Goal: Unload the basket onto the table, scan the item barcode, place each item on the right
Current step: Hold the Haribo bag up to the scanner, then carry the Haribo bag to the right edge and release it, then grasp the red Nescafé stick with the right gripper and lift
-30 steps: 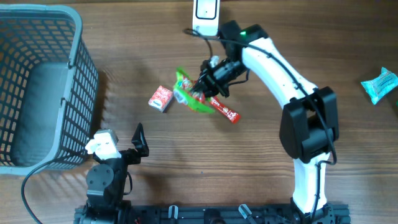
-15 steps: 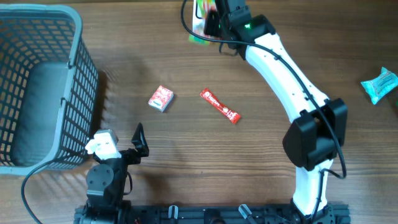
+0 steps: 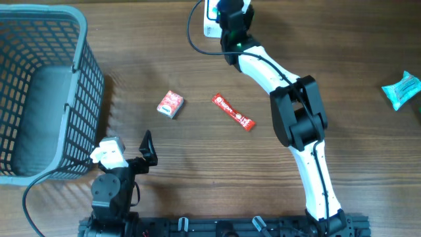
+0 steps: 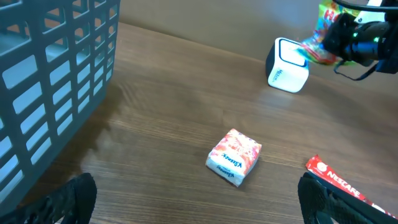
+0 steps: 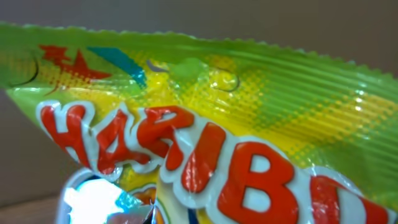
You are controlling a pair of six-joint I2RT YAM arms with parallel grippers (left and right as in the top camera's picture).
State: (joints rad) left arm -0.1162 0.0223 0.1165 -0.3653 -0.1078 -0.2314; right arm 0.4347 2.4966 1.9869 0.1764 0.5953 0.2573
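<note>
At the white scanner [image 4: 287, 65], my right gripper [image 4: 336, 38] is clenched on the Haribo bag [image 5: 205, 124], mid-scan I judge; next I must carry it right and set it down by the teal packet.

A broad stretch of tabletop [image 3: 197, 178] lies between the tall grey mesh basket [image 3: 85, 72], which walls off the left side, and the right arm [image 3: 299, 118], whose white links slant from the near edge up to the white scanner [image 3: 212, 20] at the far edge (a cable [image 3: 189, 33] loops beside it). Two low things lie in that middle stretch, a small red-and-white packet [image 3: 170, 104] and a red stick sachet [image 3: 232, 112], apart with a bare lane between. Right of the arm the wood runs bare to a teal packet [image 3: 401, 90] at the edge.
</note>
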